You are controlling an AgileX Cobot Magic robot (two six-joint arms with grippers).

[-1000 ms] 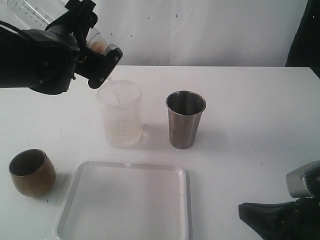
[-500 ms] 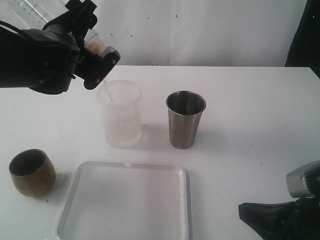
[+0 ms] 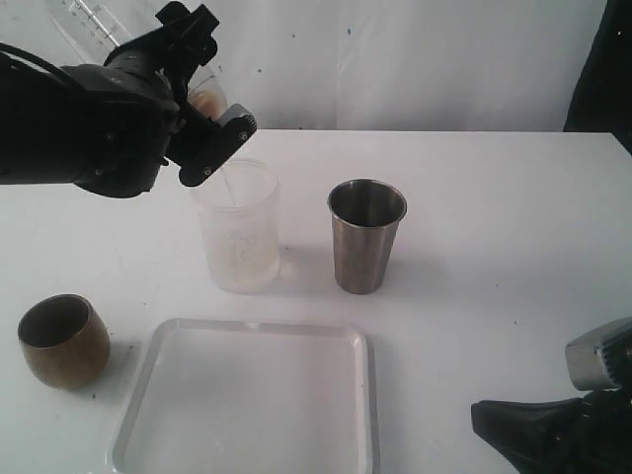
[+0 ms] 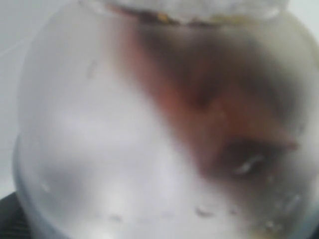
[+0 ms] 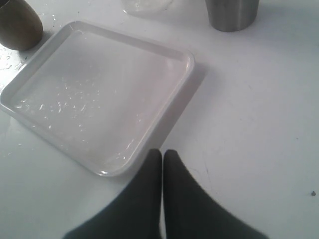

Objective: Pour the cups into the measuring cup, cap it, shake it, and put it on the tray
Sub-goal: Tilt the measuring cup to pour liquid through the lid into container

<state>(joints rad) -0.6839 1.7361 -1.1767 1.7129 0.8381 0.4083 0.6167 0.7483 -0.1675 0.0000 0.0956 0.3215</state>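
1. Measuring cup (image 3: 89, 20) (image 4: 149, 129): clear plastic cylinder with a printed scale up its side. It is lifted off the table and steeply tilted, its mouth low over the frosted tumbler. A thin stream (image 3: 228, 186) falls from the mouth. The wrist view shows it only as a blur with a brownish tint.
2. Frosted tumbler (image 3: 237, 229): translucent with faint print, upright, directly under the stream.
3. Steel tumbler (image 3: 366, 237) (image 5: 232, 12): tapered, brushed, upright, near the frosted tumbler on its right.
4. Brown cup (image 3: 63, 341) (image 5: 19, 22): squat, rounded, brown-gold, upright, just beside the tray's left edge.
5. Tray (image 3: 367, 395) (image 5: 99, 94): flat, white, rectangular, with rounded corners and a low rim. It lies in front of both tumblers, and droplets speckle its floor.
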